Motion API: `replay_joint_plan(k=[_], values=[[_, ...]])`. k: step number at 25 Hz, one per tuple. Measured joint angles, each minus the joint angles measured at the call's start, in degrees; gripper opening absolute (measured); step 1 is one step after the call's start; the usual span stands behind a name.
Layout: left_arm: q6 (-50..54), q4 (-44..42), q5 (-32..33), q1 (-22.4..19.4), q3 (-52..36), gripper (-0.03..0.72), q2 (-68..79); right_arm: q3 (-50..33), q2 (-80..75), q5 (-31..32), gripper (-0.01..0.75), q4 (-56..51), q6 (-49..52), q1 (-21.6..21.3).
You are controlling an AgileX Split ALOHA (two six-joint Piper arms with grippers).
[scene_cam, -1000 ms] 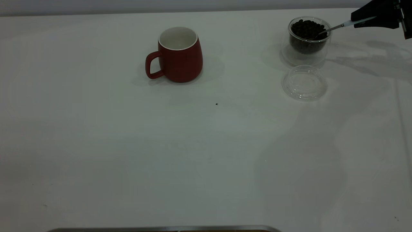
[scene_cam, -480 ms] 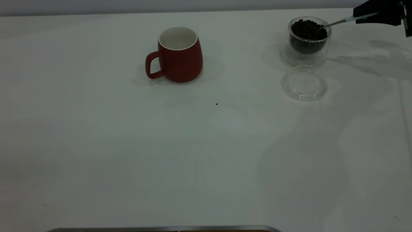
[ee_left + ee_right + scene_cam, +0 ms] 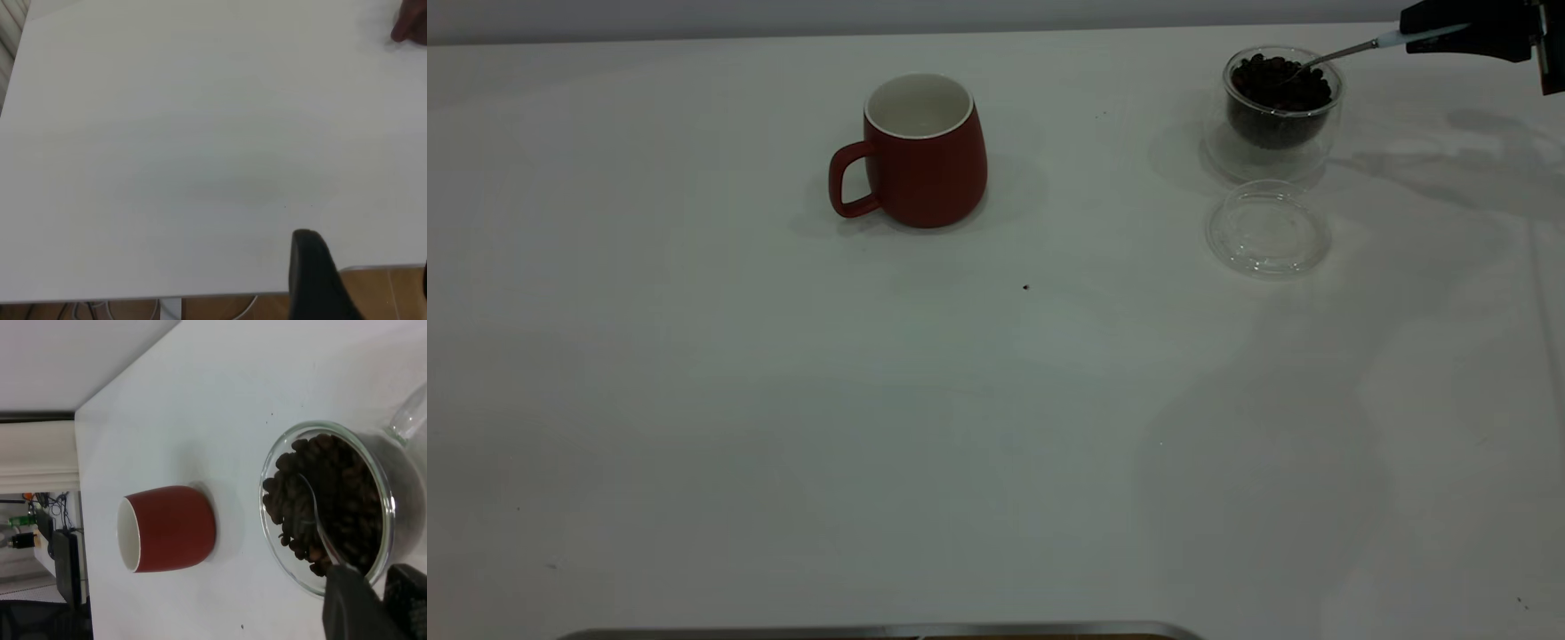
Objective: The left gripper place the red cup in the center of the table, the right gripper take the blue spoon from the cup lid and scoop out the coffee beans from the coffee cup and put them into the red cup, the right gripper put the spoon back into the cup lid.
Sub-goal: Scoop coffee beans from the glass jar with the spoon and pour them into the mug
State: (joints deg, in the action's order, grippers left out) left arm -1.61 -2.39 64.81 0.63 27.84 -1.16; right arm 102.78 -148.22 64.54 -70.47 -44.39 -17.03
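The table [image 3: 783, 427] lay broad and white, mostly bare, and the work sat along its far edge. The red cup [image 3: 920, 151] stood upright well away from the right gripper [image 3: 1449, 34], out toward the middle of the table with its handle turned away from that gripper, so the first step, placing it centrally, looked finished; its white inside appeared to hold no beans yet. Much nearer the gripper, just beyond the tip of the tool it carried, stood the coffee cup [image 3: 1276, 111], filled nearly to its rim with coffee beans [image 3: 1276, 84]. The cup lid [image 3: 1267, 231] rested flat beside the coffee cup, on the side nearer the camera, with no spoon on it. The right gripper was clamped on the pale handle of the blue spoon [image 3: 1352, 49], whose metal bowl reached over the glass rim and lay on or among the beans; the right wrist view showed that bowl resting on the pile. Scooping therefore seemed to be under way, with the carry to the red cup, the tipping out and the return of the spoon to the lid all left to do. Of the left gripper [image 3: 320, 280] only one dark finger showed over the table's edge, holding nothing visible; it stood mostly open.
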Motion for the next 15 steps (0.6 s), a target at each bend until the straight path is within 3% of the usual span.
replay_joint_plan(k=[15], values=[[0.00,0.00,0.00,0.00,0.00,0.444,0.00,0.00,0.00,1.10,0.102,-2.65,-1.34,0.00]])
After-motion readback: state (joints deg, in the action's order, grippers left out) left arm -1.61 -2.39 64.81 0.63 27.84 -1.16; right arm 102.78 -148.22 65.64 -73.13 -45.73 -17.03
